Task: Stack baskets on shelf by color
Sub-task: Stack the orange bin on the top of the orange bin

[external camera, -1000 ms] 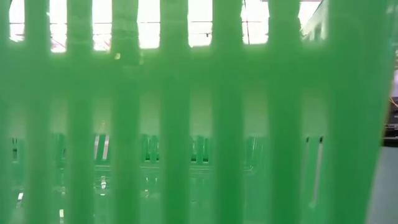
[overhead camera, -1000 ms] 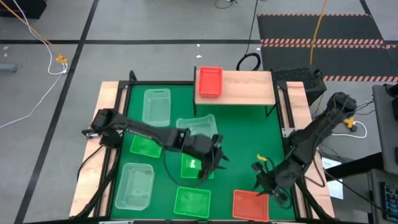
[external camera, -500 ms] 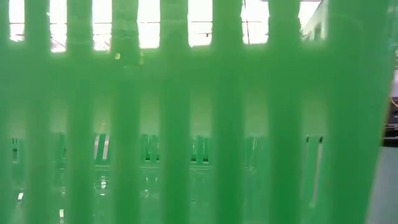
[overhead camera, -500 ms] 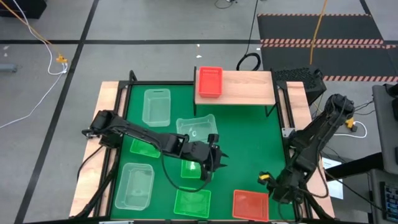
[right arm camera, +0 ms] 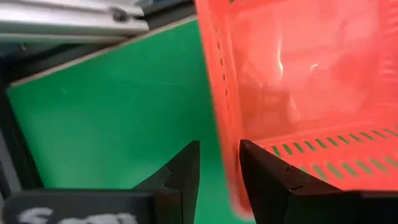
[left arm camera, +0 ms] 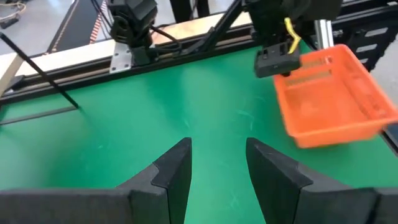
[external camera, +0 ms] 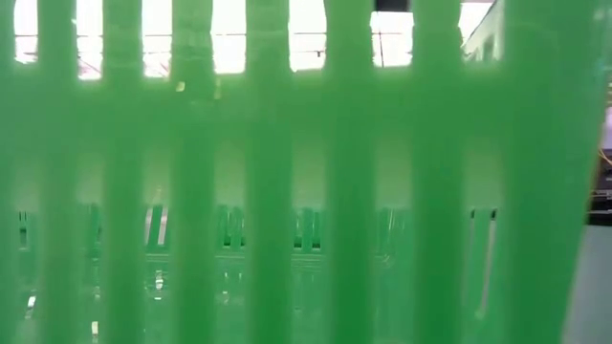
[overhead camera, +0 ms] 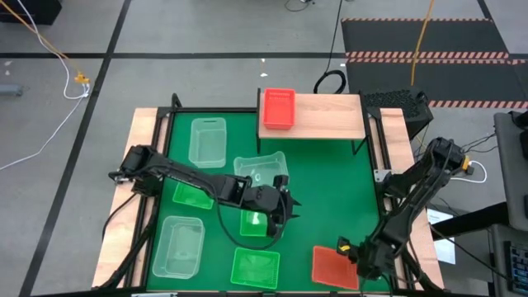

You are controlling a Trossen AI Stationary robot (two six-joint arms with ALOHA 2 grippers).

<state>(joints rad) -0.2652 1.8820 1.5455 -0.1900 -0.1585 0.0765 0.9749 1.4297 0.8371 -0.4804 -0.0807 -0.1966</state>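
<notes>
Most baskets lie on the green surface (overhead camera: 322, 177) off the shelf (overhead camera: 326, 117). The left gripper (overhead camera: 280, 210) hovers unclenched, grasping nothing. The right gripper (overhead camera: 353, 252) straddles the orange basket (overhead camera: 334, 266) wall; one red basket (overhead camera: 277, 109) is shelved.

The shelf (overhead camera: 318, 115) stands at the table's far edge, with 1 basket (overhead camera: 278, 108) on its left end. On the mat (overhead camera: 330, 190) lie 7 more baskets: 5 across the left half, 1 (overhead camera: 255, 267) at the near edge in the middle, and 1 (overhead camera: 333, 266) at the near right, beside the right gripper (overhead camera: 353, 252).
</notes>
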